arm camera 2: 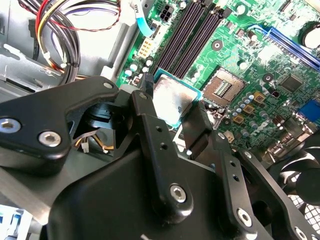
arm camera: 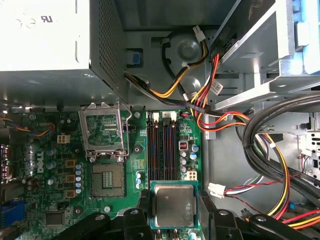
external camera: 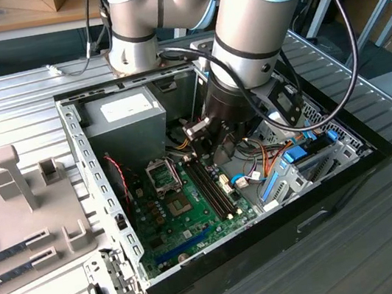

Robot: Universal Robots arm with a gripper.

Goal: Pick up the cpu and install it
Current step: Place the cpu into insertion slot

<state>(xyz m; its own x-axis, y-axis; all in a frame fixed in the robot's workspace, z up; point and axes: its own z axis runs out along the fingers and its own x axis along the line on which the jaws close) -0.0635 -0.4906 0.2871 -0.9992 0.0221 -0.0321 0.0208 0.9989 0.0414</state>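
Black gripper [arm camera 2: 172, 107] fingers fill the foreground of the second wrist view, closed against two opposite edges of the cpu [arm camera 2: 172, 100], a flat silvery square with a thin green rim. In the first wrist view the same chip [arm camera: 173, 205] sits level between the finger pads [arm camera: 144, 207], held above the green motherboard [arm camera: 55, 165] near the long memory slots [arm camera: 161, 150]. The processor socket [arm camera: 106, 180] lies off to one side of the chip, its metal frame [arm camera: 105, 132] flipped open beside it. Bundles of red, yellow and black cables [arm camera: 270, 150] run past the board. In the exterior view the silver robot arm [external camera: 251, 26] reaches down into an open computer case [external camera: 96, 177] lying on a ribbed metal table [external camera: 387, 221].
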